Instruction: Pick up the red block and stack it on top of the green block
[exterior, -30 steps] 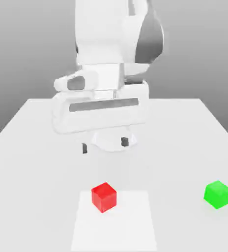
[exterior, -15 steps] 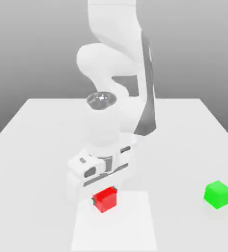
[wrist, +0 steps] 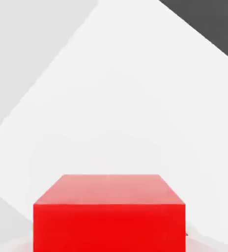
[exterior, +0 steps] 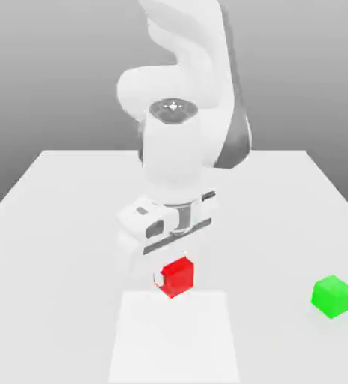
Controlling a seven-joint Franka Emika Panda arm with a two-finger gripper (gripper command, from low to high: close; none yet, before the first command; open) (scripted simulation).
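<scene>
1. The small red smooth-faced cube [exterior: 178, 276] sits under the white arm's two-finger gripper [exterior: 174, 279], lifted above the white tabletop [exterior: 49, 247].
2. The small green smooth-faced cube [exterior: 332, 295] rests on the tabletop, well apart toward the exterior view's right.

A red block [exterior: 178, 275] with smooth, evenly coloured faces like moulded plastic, faintly glossy in the hand view [wrist: 109, 214]. At three o'clock of it, the green block [exterior: 332, 295] shares that plain, smooth finish. The arm [exterior: 178, 161] wears glossy white casing (dark grey at its side panels). The table [exterior: 49, 247] is matt white, unmarked.
</scene>
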